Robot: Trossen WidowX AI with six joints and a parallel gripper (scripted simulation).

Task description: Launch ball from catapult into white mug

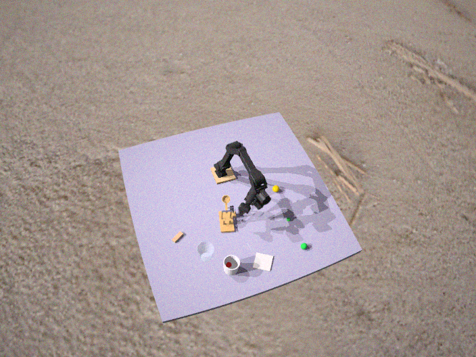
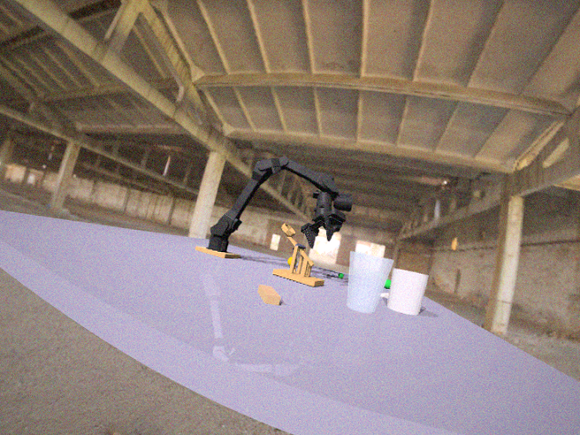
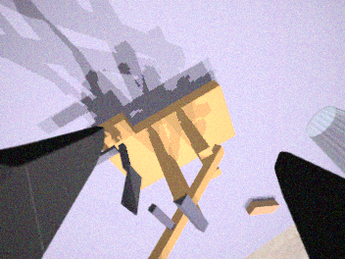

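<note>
The red ball [image 1: 228, 264] is inside the white mug [image 1: 231, 272] [image 2: 407, 292], seen through its open top in the top view; the mug wall hides it in the exterior view. The mug stands upright. The wooden catapult [image 1: 226, 228] [image 2: 297, 277] [image 3: 216, 118] stands on the table, with its throwing arm tilted up and its spoon cup [image 1: 226, 199] [image 2: 288, 229] empty. My gripper [image 2: 320, 241] [image 3: 191, 147] is wide open with nothing between the fingers. It hangs above and beside the catapult, with the catapult frame below the fingers in the wrist view.
A clear cup [image 1: 205, 249] [image 2: 369, 282] [image 3: 330, 128] stands beside the mug. A wooden block [image 1: 177, 236] [image 2: 268, 294] [image 3: 263, 206] lies farther left in the top view. A white square [image 1: 264, 262], a yellow ball [image 1: 275, 188], a green ball [image 1: 303, 246] and a smaller green one [image 1: 288, 219] lie right.
</note>
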